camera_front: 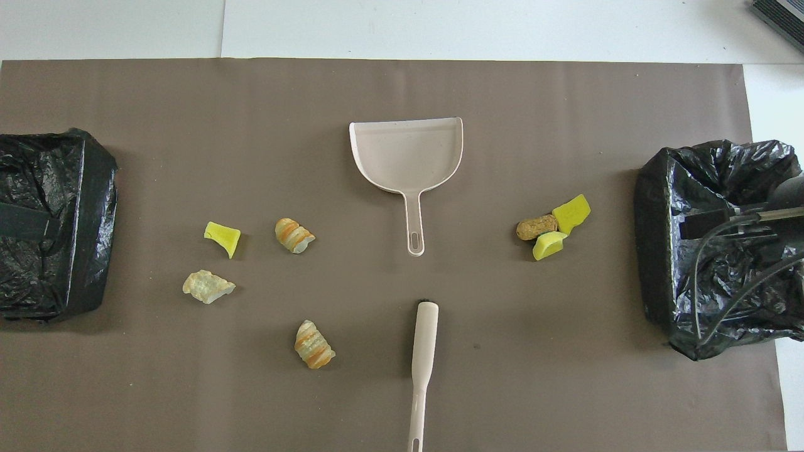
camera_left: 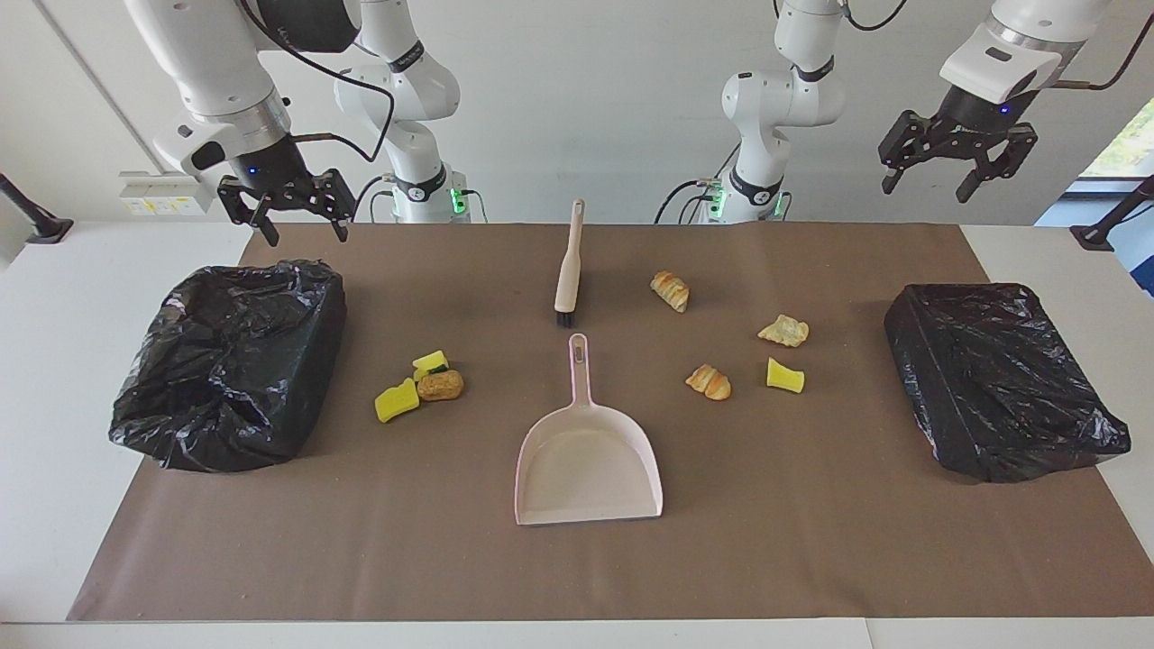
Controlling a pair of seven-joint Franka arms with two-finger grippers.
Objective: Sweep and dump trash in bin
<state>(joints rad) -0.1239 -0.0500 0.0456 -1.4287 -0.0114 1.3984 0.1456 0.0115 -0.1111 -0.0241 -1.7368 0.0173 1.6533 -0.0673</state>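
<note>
While both tools, left tool (camera_left: 957, 171) and right tool (camera_left: 287, 209), hang wide and empty, take the brush (camera_left: 569, 270) by its handle and the dustpan (camera_left: 588, 451) first.

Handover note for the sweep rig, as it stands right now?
Left gripper open, raised over its table end. Right gripper open, over the table edge by its bin; other bin at the left arm's end. Brush and dustpan lie mid-table, untouched. Trash: three pieces clustered toward the right arm's bin, four pieces scattered toward the left arm's. Nothing swept; everything left.
</note>
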